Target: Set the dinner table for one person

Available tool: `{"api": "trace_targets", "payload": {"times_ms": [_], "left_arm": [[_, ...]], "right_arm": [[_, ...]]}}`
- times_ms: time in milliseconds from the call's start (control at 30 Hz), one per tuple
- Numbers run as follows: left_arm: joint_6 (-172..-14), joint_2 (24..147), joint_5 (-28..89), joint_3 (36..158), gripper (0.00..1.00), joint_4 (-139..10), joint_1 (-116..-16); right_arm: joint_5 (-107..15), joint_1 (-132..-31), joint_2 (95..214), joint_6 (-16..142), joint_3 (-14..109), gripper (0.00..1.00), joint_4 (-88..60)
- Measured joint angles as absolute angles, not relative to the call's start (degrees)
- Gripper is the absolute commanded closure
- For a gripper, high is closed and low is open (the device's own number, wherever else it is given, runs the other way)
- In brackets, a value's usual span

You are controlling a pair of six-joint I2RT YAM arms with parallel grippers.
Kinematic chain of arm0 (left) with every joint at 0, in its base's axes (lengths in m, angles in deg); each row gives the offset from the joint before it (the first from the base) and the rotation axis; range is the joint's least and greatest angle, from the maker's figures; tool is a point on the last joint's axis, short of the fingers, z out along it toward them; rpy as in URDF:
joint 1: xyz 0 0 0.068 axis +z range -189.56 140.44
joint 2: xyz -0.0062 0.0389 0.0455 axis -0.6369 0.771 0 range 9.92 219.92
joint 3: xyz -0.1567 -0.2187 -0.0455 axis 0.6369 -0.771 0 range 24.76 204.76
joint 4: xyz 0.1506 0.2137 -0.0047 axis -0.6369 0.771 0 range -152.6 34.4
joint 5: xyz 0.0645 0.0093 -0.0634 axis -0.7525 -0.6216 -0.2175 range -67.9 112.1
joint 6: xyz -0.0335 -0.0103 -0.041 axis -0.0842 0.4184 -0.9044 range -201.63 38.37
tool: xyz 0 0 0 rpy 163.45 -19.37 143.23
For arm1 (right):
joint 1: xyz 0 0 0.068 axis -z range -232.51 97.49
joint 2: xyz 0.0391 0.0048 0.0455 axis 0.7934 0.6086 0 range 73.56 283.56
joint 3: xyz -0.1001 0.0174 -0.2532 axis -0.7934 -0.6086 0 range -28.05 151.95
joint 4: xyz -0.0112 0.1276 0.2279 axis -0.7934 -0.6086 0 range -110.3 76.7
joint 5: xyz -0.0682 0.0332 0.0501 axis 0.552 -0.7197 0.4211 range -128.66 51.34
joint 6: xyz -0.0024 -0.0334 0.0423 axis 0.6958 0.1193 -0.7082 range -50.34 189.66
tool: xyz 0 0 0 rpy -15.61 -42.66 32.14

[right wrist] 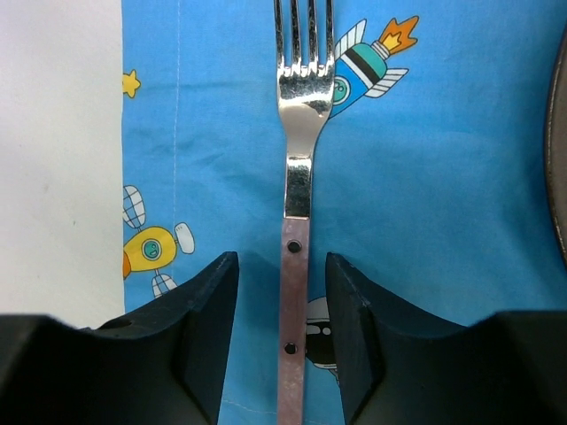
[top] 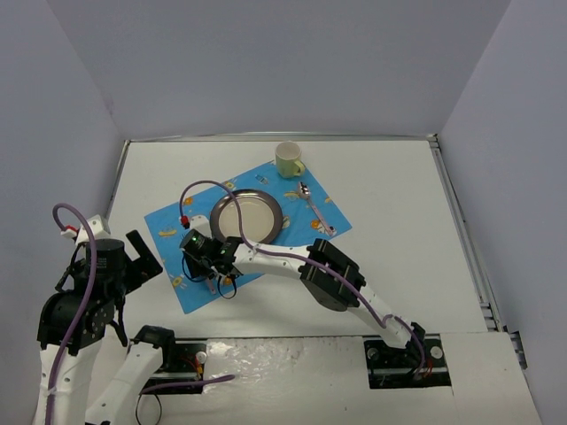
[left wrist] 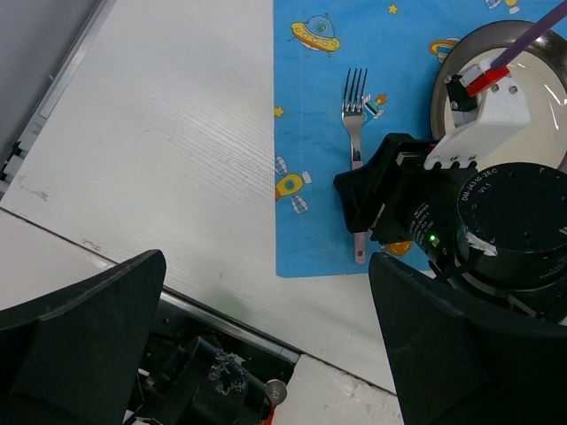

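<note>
Shiny fork [right wrist: 297, 177], pinkish riveted handle, flat on blue cartoon-print cloth mat [right wrist: 443, 221], black right fingers [right wrist: 208, 328] slightly apart astride handle, left fingers [left wrist: 80, 328] wide above matte white table [left wrist: 159, 150]

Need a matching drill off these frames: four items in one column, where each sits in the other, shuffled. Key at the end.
Items
1. fork
2. spoon
3. mug
4. plate

Places
A. middle of the placemat
B. at the placemat's far corner
C. flat on the placemat, between the right gripper's parted fingers
D. on the placemat, right of the plate

Pairs: 1-C, 2-D, 3-B, 4-A
</note>
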State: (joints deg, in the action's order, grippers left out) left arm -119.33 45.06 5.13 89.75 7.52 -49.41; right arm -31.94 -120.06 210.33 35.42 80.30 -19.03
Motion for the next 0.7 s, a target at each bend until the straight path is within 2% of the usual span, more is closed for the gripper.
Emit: {"api": "trace_targets", "payload": {"times_ms": [300, 500, 700], "left_arm": [[-118.5, 45.97, 5.1, 91.4, 0.03, 7.85, -49.41], [-115.31, 48.2, 4.91, 95.71, 0.03, 7.64, -49.43], [-112.04, 48.44, 3.83, 97.02, 0.03, 7.47, -49.47]], "right_arm": [[-28.48, -119.88, 205.63, 38.58, 77.43, 0.24, -19.6], [-24.08, -116.07, 189.07, 41.42, 66.7, 0.14, -20.53], [-21.44, -102.12, 169.23, 43.45, 53.7, 0.07, -19.62]]}}
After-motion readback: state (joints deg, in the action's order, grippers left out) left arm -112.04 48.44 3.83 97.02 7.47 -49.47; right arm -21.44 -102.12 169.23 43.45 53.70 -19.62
